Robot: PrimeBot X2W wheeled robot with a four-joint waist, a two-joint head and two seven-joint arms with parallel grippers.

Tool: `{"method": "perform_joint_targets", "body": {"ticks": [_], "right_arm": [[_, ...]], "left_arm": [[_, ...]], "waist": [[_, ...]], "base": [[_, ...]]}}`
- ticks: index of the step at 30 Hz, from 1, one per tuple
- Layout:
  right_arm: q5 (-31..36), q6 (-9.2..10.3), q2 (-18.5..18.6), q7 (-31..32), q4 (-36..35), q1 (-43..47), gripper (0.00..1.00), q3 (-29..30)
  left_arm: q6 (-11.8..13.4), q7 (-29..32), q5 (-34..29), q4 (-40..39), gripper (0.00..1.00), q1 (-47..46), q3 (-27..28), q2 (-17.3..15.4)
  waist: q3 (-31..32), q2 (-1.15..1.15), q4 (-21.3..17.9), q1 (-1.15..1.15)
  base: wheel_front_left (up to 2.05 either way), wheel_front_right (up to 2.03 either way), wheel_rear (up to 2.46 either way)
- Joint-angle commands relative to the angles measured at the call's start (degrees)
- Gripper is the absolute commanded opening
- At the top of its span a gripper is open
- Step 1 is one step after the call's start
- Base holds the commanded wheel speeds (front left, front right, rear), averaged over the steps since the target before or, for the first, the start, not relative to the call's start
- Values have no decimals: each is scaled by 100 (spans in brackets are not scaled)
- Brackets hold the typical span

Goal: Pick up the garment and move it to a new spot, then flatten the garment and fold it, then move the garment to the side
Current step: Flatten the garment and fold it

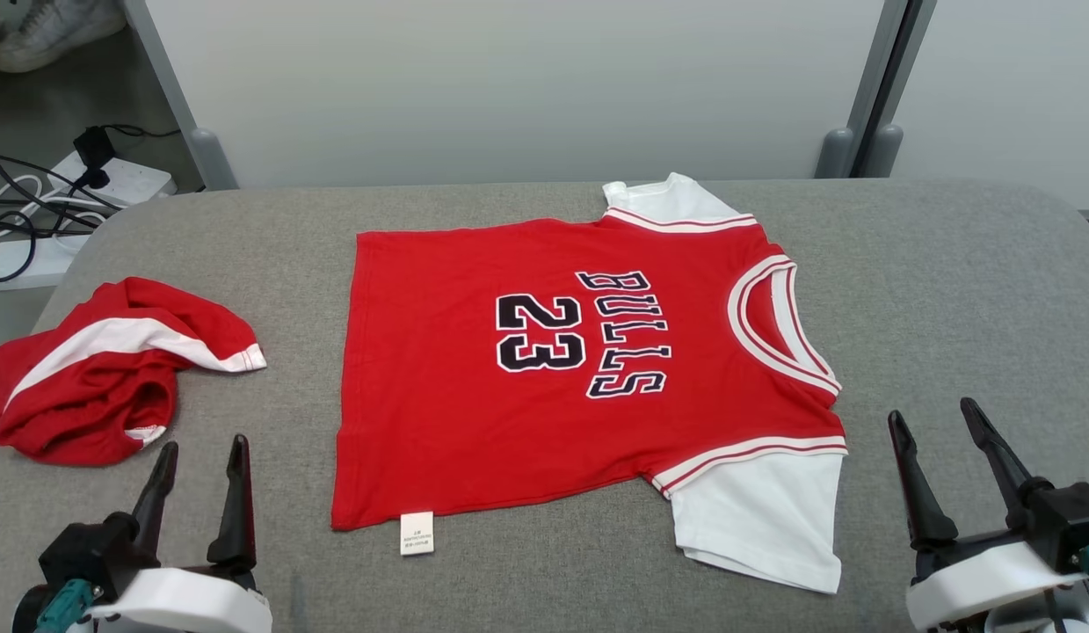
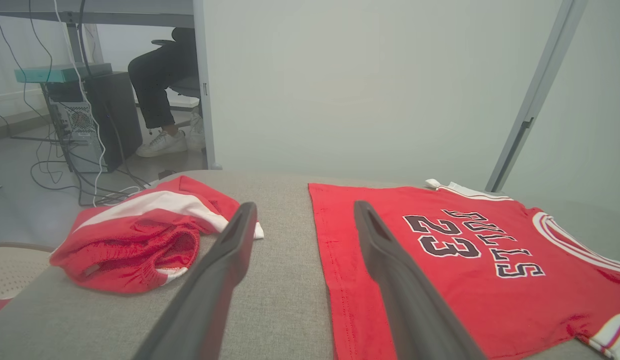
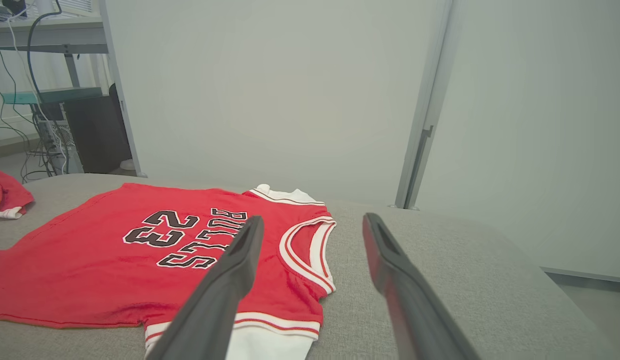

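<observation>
Both left hand (image 1: 204,441) and right hand (image 1: 932,407) gape empty beside the smooth flat red jersey (image 1: 456,422) on coarse grey tabletop (image 1: 948,290)

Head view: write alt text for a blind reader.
A red jersey with white sleeves, lettered BULLS 23, lies flat on a grey fabric table, collar toward the right. A crumpled red and white garment sits near the table's left edge. The left gripper and right gripper, both open, point up from the bottom corners.
</observation>
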State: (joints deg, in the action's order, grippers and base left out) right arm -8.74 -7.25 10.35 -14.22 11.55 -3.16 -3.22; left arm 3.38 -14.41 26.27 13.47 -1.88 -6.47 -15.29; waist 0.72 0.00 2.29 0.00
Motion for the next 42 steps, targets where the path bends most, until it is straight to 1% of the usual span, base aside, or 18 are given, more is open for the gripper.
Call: {"method": "perform_joint_targets", "body": {"ticks": [1, 6, 9, 14, 19, 25, 35, 42], "right_arm": [[76, -24, 29, -76, -203, -5, 100, -51], [138, -24, -128, -77, -356, 306, 100, 18], [118, -24, -195, -77, -457, 478, 100, 58], [-94, -24, -295, -77, -611, 787, 100, 193], [-347, -24, -428, -77, -745, 1073, 100, 276], [-424, -24, -507, -77, -820, 1228, 100, 299], [-425, -24, -475, -77, -792, 1188, 100, 187], [-431, -24, -476, -77, -770, 1155, 100, 179]], "left_arm": [[-59, -58, -73, -159, 100, -97, 255, -83], [-131, -58, -290, -286, 100, 149, 259, 116], [-120, -59, -401, -382, 100, 261, 192, 204], [-118, -45, -457, -508, 100, 387, 40, 303], [-99, 33, -437, -565, 100, 464, -19, 313], [-11, 146, -440, -661, 100, 518, -32, 284], [109, 221, -427, -692, 100, 545, -30, 245], [148, 217, -422, -699, 100, 552, -40, 232]], "waist": [[26, 0, 15, 0], [103, 0, 35, 0], [142, 0, 34, 0], [199, 0, 61, 0], [235, 0, 67, 0], [240, 0, 28, 0], [227, 0, -13, 0], [227, 0, -11, 0]], "base": [[0, 0, 0], [0, 0, 0], [0, 0, 0], [0, 0, 0], [0, 0, 0], [0, 0, 0], [0, 0, 0], [0, 0, 0]]}}
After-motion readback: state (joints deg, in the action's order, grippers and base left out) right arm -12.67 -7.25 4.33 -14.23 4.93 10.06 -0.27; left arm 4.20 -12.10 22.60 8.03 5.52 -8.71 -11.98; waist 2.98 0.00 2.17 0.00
